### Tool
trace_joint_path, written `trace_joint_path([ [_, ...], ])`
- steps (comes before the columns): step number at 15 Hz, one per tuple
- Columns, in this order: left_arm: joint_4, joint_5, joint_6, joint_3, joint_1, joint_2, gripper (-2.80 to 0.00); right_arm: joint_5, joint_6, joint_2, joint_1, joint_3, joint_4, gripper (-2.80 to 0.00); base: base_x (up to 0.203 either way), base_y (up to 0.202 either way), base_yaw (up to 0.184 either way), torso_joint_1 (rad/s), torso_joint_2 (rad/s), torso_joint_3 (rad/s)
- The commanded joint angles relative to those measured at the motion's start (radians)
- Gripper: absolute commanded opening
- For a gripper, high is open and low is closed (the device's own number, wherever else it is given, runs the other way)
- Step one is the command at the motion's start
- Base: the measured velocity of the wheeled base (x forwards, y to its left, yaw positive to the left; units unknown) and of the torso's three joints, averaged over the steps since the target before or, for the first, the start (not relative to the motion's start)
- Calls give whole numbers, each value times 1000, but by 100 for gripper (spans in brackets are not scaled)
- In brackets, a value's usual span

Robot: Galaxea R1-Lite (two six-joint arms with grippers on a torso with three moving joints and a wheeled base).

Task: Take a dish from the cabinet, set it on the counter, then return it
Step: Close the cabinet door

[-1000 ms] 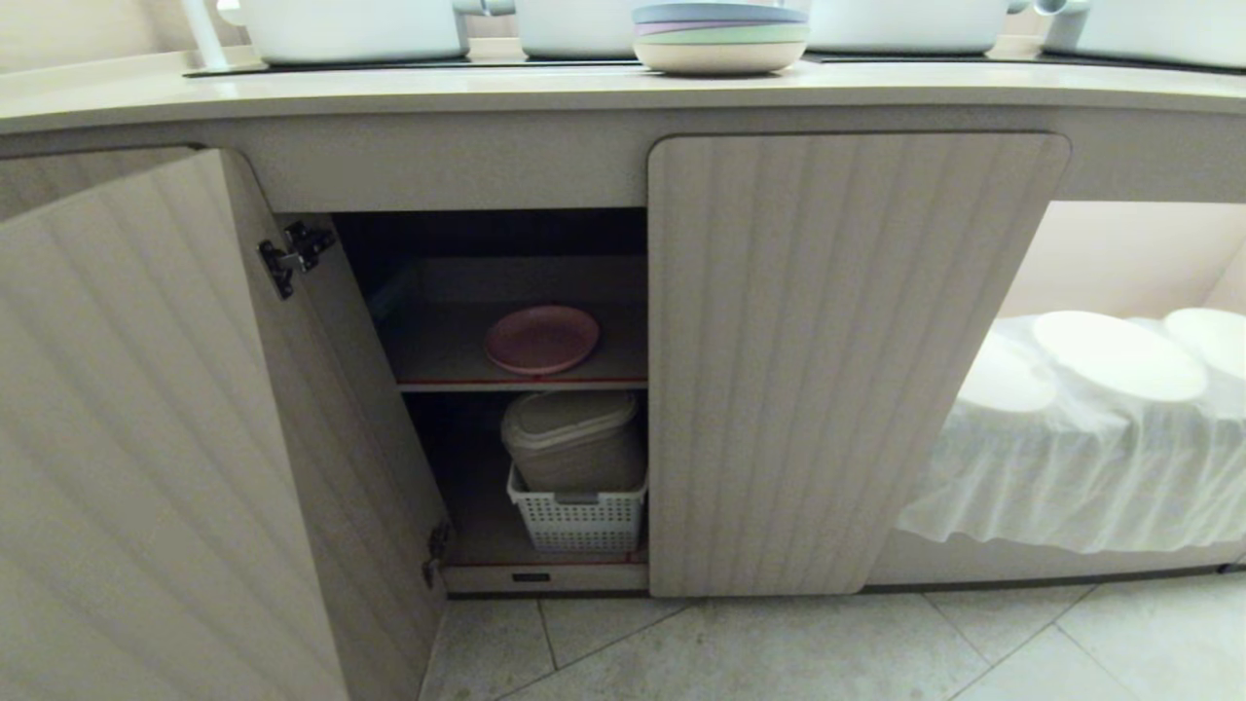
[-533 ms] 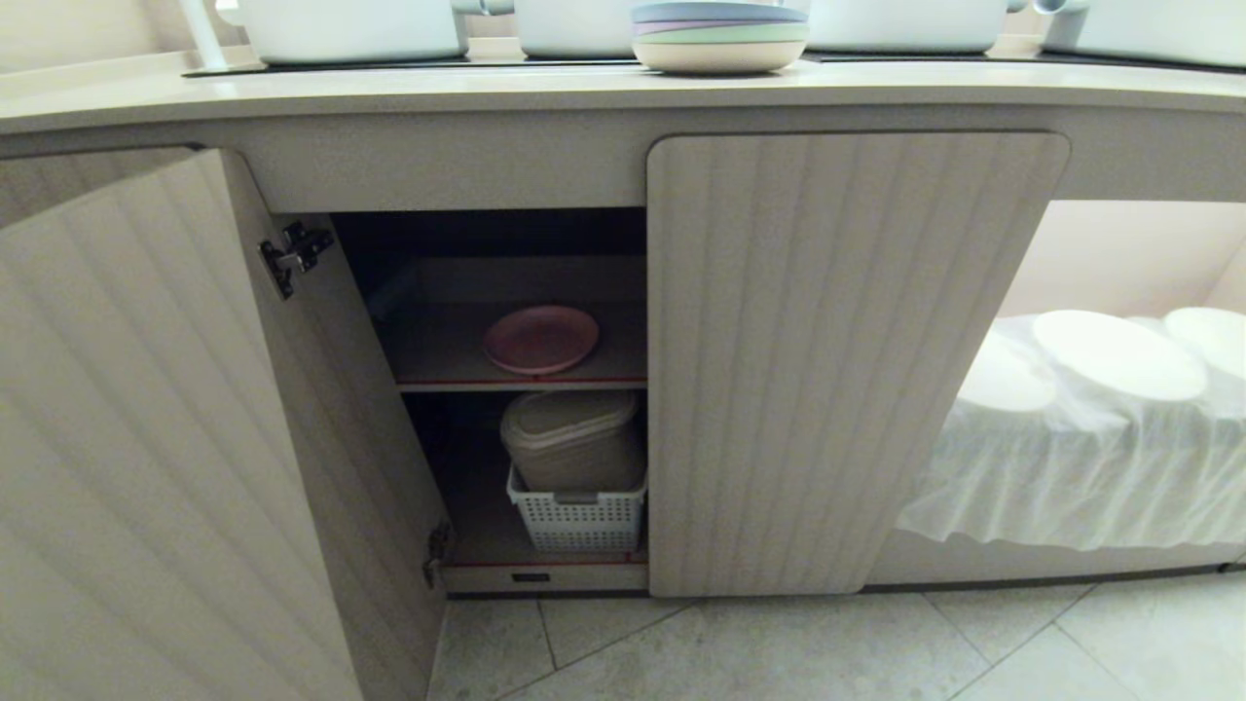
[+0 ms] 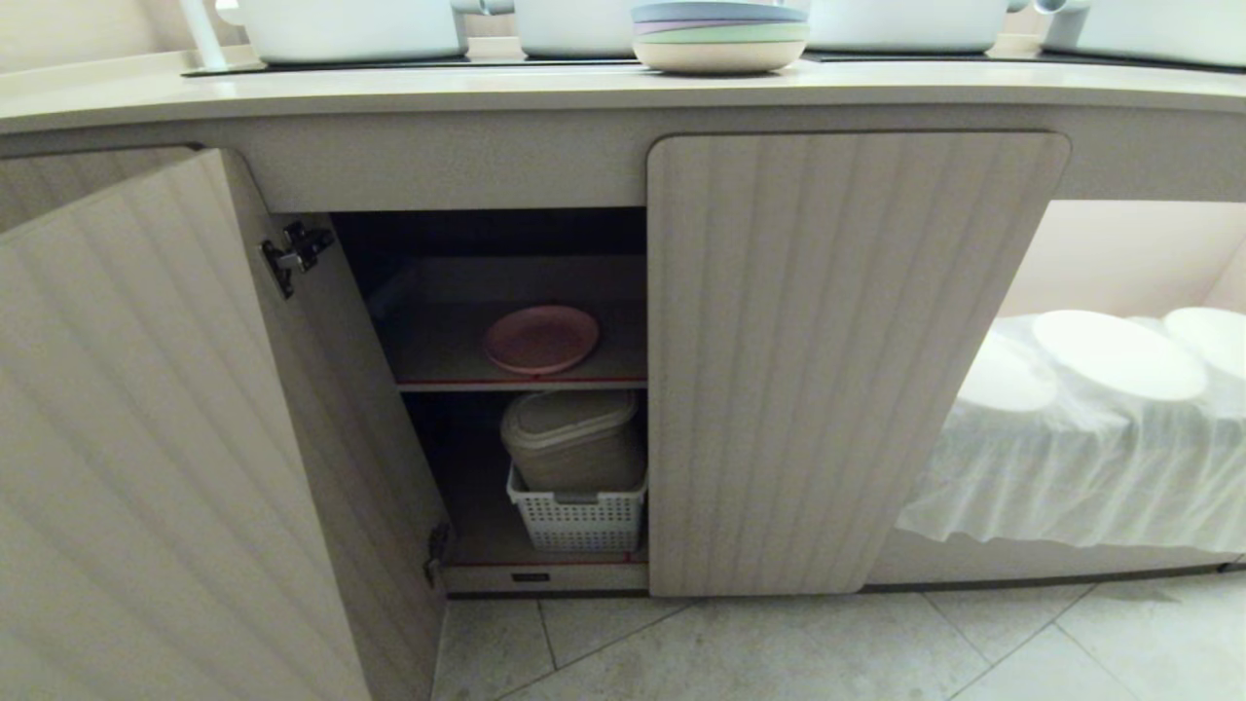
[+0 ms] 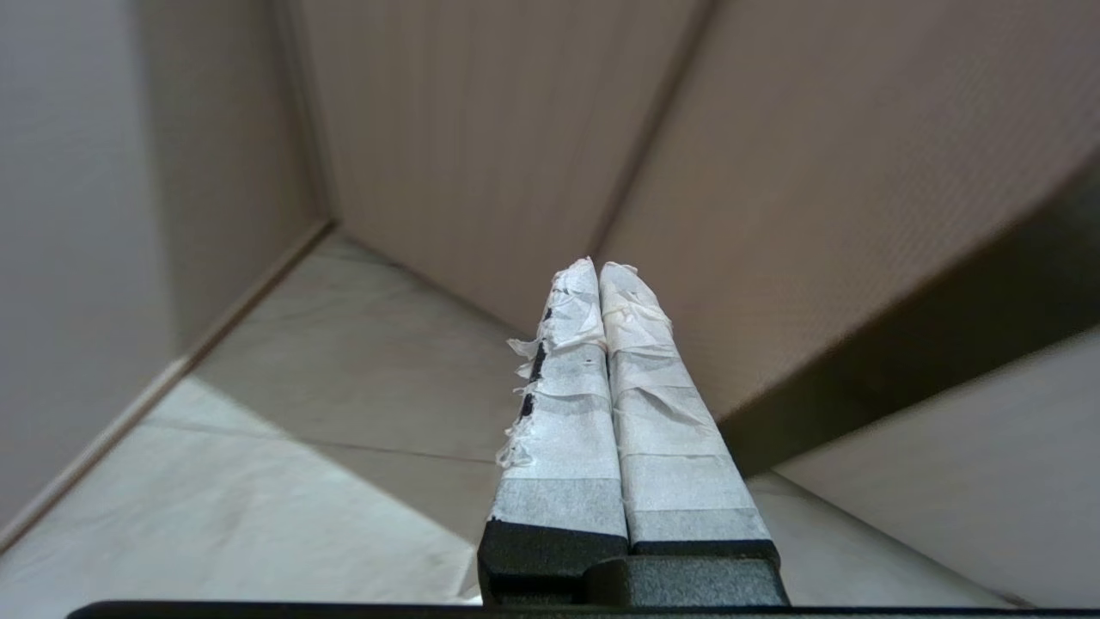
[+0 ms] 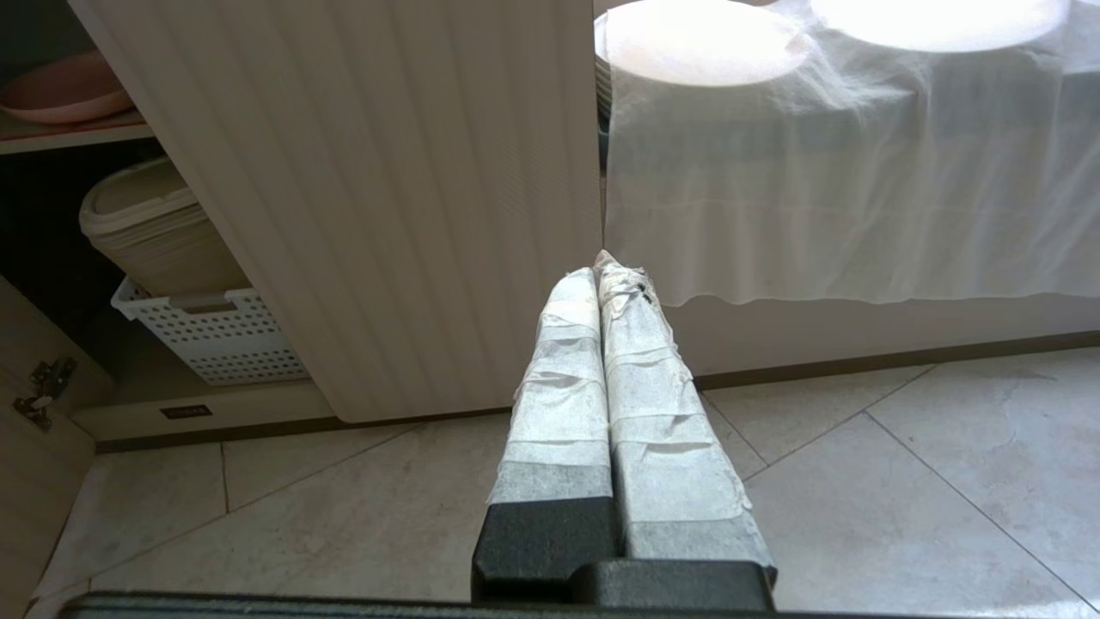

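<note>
Head view: left cabinet door (image 3: pixel 146 438) swung slightly nearer closed than second ago; pink dish (image 3: pixel 541 339) unmoved on upper shelf, already put back. Left gripper (image 4: pixel 599 268) pressed together, empty, beside door panel, outside head view. Right gripper (image 5: pixel 604 265) together, parked low before closed door. Counter (image 3: pixel 389 92) cut off at top; shelf depth dark.

Left gripper (image 4: pixel 599 266) and right gripper (image 5: pixel 606 262): jaws pressed together, empty.
</note>
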Motion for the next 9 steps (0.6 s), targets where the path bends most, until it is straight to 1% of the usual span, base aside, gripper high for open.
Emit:
trace_joint_path([
  [1, 3, -5, -12, 8, -15, -33, -280, 0, 0, 0, 0, 0, -1, -280, 0, 0, 0, 0, 0, 0],
  [4, 3, -7, -15, 21, -27, -51, -280, 0, 0, 0, 0, 0, 0, -280, 0, 0, 0, 0, 0, 0],
  [9, 3, -7, -69, 39, -67, -113, -280, 0, 0, 0, 0, 0, -1, -280, 0, 0, 0, 0, 0, 0],
])
